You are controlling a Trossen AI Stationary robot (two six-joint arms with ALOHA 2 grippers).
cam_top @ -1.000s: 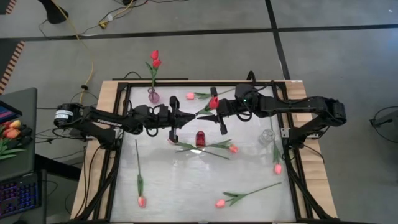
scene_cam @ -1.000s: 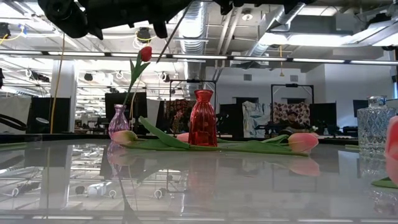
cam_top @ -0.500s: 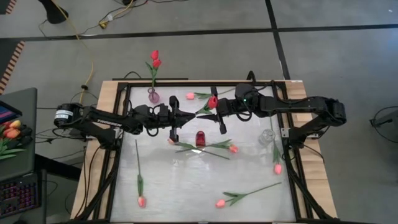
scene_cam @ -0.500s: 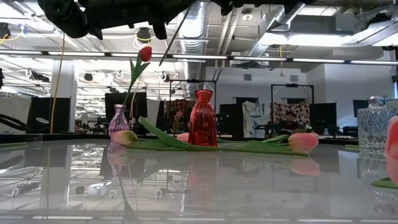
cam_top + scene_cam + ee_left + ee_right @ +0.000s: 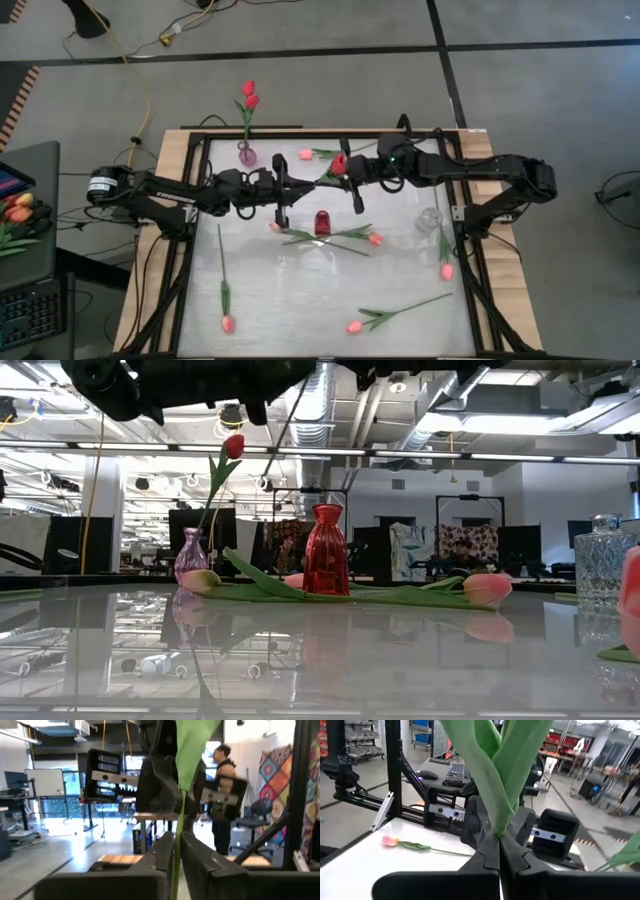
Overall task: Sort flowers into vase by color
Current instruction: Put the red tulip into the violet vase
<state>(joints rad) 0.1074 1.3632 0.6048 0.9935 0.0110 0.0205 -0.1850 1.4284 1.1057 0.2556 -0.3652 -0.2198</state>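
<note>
Both dark grippers meet above the glossy table (image 5: 300,300), pinching one red tulip between them.

The table is a pale reflective sheet in a black frame on a wood base. Above its far middle, the left gripper (image 5: 296,186) and right gripper (image 5: 345,182) face each other; each wrist view shows its two blocky fingers pressed onto the thin green stem, broad leaves fanning above. The held tulip (image 5: 341,164) has a small rounded red head. Below stands a ribbed red glass vase (image 5: 326,550), with a small purple bud vase (image 5: 191,554) holding red tulips (image 5: 249,95) to its side and a cut-crystal clear vase (image 5: 601,563) apart. Pink tulips (image 5: 372,319) lie loose across the table.
</note>
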